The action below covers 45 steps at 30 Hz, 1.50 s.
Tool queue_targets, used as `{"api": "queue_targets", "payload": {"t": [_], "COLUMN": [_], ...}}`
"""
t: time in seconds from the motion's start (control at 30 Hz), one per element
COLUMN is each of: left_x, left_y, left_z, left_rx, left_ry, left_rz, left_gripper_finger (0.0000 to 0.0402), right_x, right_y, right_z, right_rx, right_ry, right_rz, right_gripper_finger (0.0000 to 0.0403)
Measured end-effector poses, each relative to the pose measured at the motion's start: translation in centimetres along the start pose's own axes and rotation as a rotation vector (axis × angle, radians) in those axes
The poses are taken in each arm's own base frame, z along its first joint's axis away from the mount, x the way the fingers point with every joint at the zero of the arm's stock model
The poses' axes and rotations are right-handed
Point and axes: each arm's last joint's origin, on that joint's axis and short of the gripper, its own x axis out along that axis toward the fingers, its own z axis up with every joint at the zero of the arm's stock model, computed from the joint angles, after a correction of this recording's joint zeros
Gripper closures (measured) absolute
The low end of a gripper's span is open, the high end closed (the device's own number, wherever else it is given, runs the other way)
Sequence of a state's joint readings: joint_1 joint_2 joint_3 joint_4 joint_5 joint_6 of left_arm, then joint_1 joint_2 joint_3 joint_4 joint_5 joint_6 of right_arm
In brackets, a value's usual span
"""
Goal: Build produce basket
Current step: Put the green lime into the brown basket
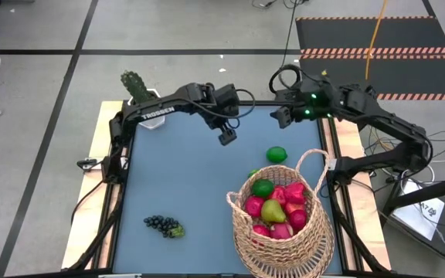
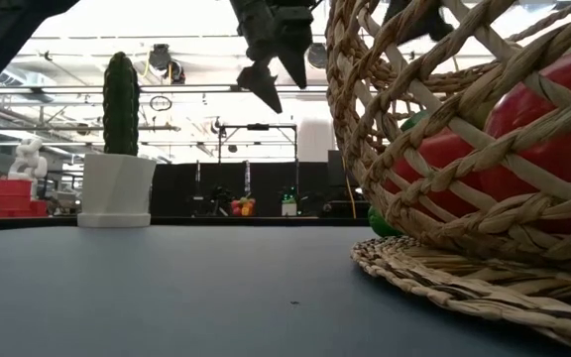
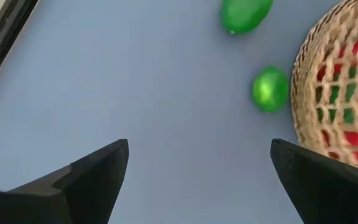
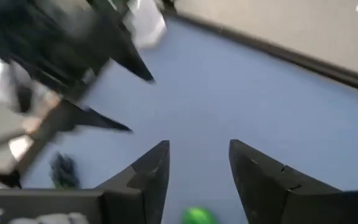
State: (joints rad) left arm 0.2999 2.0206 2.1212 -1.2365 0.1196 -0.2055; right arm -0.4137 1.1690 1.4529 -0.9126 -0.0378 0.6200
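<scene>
The woven basket (image 1: 280, 232) with its arched handle (image 1: 315, 166) stands at the table's near right. It holds red, pink and green produce (image 1: 276, 207). One lime (image 1: 276, 154) lies on the mat just beyond the basket, and a second lime (image 3: 270, 89) rests close against the basket's wall. A dark grape bunch (image 1: 164, 225) lies at the near left. My left gripper (image 1: 226, 137) hangs open above the mat's middle, tilted down toward the limes, with nothing between its fingers (image 3: 199, 149). My right gripper (image 1: 283, 116) hovers open over the far right, also with nothing in it (image 4: 199, 146).
A green cactus (image 1: 136, 86) in a white pot (image 2: 117, 188) stands at the far left corner. The blue mat (image 1: 184, 177) lies bare between the grapes, the limes and the cactus. In the right wrist view my left arm (image 4: 55, 62) shows close by.
</scene>
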Motion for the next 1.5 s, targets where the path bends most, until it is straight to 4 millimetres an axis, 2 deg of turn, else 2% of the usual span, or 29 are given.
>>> {"api": "queue_targets", "payload": {"t": [0.13,0.33,0.57,0.73,0.97,1.2,1.5], "left_x": [-0.3,-0.5,-0.3,-0.6,-0.7,-0.8,-0.8], "left_y": [-1.0,-2.6,-4.3,-5.6,-7.6,-8.0,-8.1], "left_z": [-0.1,-0.5,-1.0,-1.4,-1.5,-1.0,-0.9], "left_rx": [-0.041,-0.133,-0.212,-0.249,-0.304,-0.330,-0.328], "left_ry": [-0.016,-0.019,-0.014,-0.021,-0.087,-0.171,-0.180], "left_rz": [-0.015,-0.026,-0.031,-0.051,-0.061,-0.068,-0.069], "left_gripper_finger": [0.0012,0.0012,0.0012,0.0012,0.0012,0.0012,0.0012], "right_x": [1.6,3.6,5.6,7.1,8.9,10.5,11.8], "right_y": [-1.7,-4.2,-6.1,-7.2,-9.7,-11.6,-13.1], "right_z": [0.5,1.1,1.0,-1.0,-5.0,-8.2,-10.6], "right_rx": [-0.088,-0.237,-0.394,-0.559,-0.659,-0.705,-0.813], "right_ry": [0.127,0.280,0.321,0.257,0.196,0.167,0.186], "right_rz": [-0.019,-0.038,0.049,0.164,0.181,0.188,0.225], "right_gripper_finger": [0.0213,0.0147,0.0079,0.0065,0.0064,0.0064,0.0064]}}
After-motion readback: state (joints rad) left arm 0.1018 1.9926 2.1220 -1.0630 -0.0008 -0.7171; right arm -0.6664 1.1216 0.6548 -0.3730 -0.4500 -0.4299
